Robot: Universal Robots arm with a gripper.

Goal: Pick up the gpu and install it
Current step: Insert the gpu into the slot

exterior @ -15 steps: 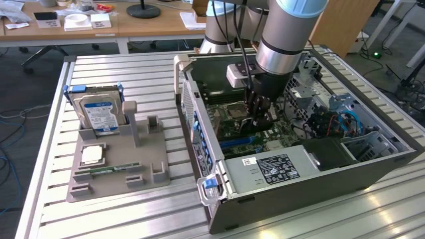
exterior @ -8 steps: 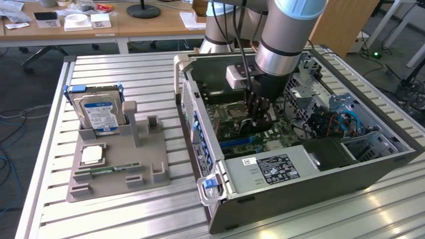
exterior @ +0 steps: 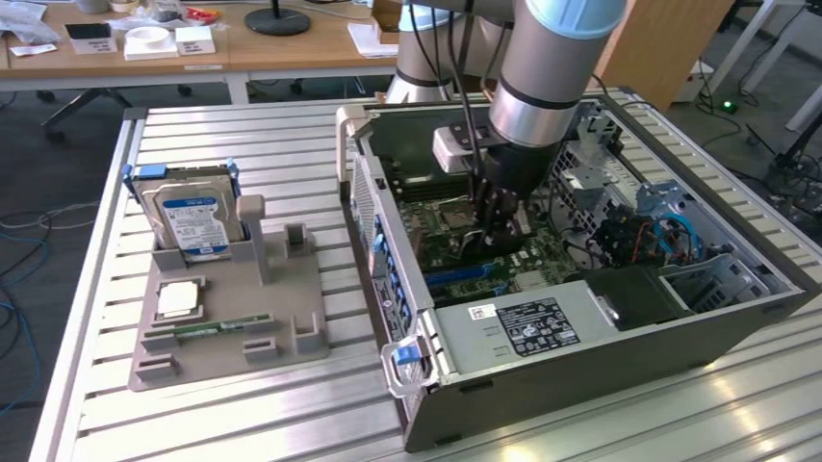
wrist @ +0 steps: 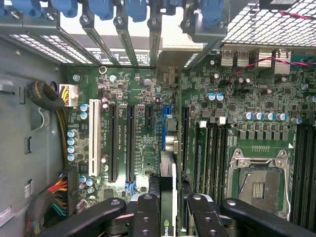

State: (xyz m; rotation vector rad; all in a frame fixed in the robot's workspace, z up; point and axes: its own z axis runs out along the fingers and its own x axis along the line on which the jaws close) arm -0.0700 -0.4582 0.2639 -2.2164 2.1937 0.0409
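So the robot's black gripper (exterior: 499, 229) is down inside the open grey desktop computer case (exterior: 578, 380), which lies on its side on the slatted metal table (exterior: 257, 414). From the wrist view, the two black fingers (wrist: 147, 217) are pinching the gpu (wrist: 168, 187), a thin flat dark card seen edge-on with a bit of green logo near the grip. One finger sits on each flat side of it.

The gpu stands on edge over the green motherboard (wrist: 148, 89), lined up with the long blue expansion slot (wrist: 167, 123) and just next to it. I honestly can't tell whether it's touching the slot or seated at all. Two long black slots (wrist: 131, 143) and a white slot (wrist: 93, 143) run parallel on one side of it, and the empty metal CPU socket (wrist: 259, 185) is off on the other side.

Over on the exterior view's left there's a grey plastic parts holder (exterior: 231, 358) on the table, well apart from the arm. A silver hard drive with a blue label (exterior: 192, 217) stands upright in it, with a small square chip (exterior: 177, 299) and a slim green RAM stick (exterior: 221, 327) lying flat nearer the camera.
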